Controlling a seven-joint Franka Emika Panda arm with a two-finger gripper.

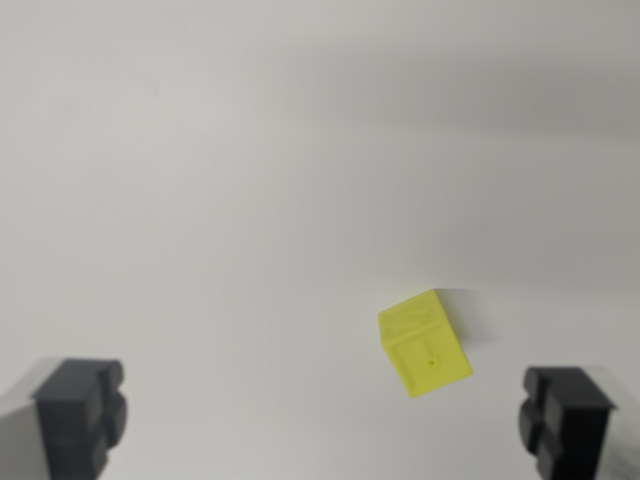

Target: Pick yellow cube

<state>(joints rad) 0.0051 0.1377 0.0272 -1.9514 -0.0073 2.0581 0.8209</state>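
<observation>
gripper (325,420): fingers wide apart, holding nothing
yellow cube (424,345): on the white surface (220,200), right of centre, nearer the right finger (565,415)
approach: shift right to centre it between the fingers, rotate to match its skew, then descend
look: bright yellow, small, rotated, small dot on one face

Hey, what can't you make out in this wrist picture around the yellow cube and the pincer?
- Pincer: only the two dark fingertips show; the bottom edge of the wrist view cuts off the rest.
- Yellow cube: its underside and far faces are turned away; the small dark mark on its face is too blurred to identify.
- Surface: blurred and featureless, no edges visible.
</observation>
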